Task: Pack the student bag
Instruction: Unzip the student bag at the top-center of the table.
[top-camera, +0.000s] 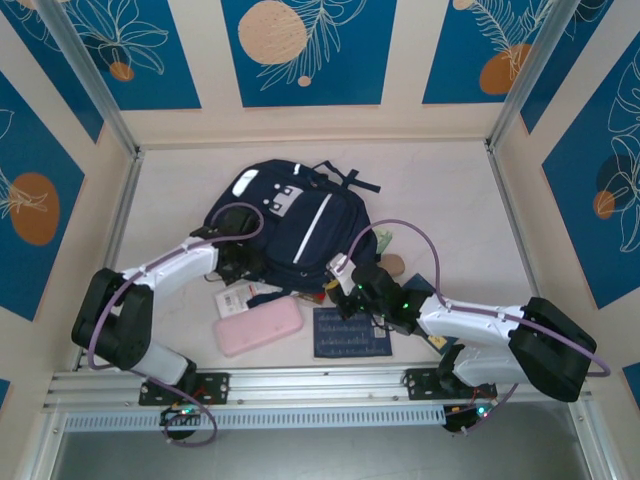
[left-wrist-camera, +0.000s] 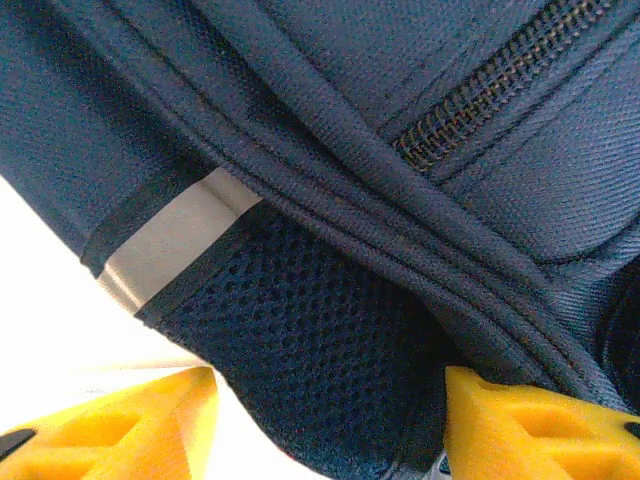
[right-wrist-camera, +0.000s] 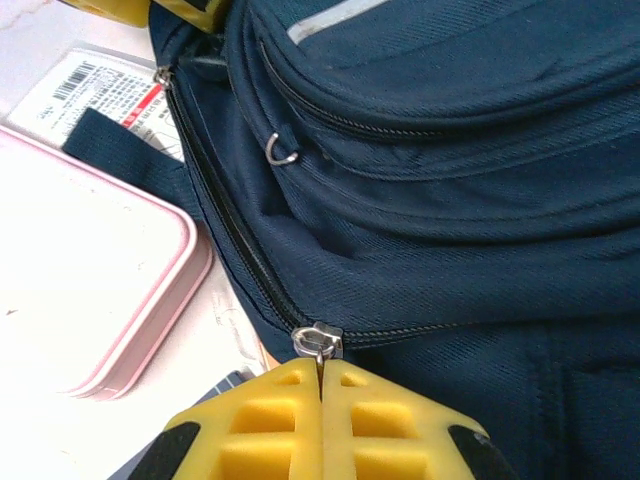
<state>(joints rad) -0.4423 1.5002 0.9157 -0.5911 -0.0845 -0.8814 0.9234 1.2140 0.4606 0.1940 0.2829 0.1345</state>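
Bag (top-camera: 290, 225) lies flat mid-table (top-camera: 450, 200). We have both arms reaching in at its near edge.

Right gripper (right-wrist-camera: 320, 420): fingers pressed together, with the metal zip pull (right-wrist-camera: 318, 340) pinched in the seam between them. The zip (right-wrist-camera: 225, 215) runs away from the tips, up and to their left, round the bag's edge. Its teeth look closed along the stretch we can see. A pink case (right-wrist-camera: 90, 290) sits just left of this gripper, beside the bag.

Left gripper (left-wrist-camera: 325, 430): fingers stand well apart, nothing pinched. The bag's mesh pocket (left-wrist-camera: 300, 330) lies straight ahead, between the tips. We cannot tell whether the pads touch it.

Handling (our judgement):
- The bag is soft, limp woven fabric that will fold and bunch under load.
- It looks fairly flat, so probably light. A tug on the zip alone would likely tow the whole bag across the table.
- Best holds are the pull for the zip and a thick seam or fold beside the mesh pocket as an anchor.
- The mesh looks stretchy and could snag a fingertip.
- The pull is small, smooth metal and may slip out if drawn off the zip's line.
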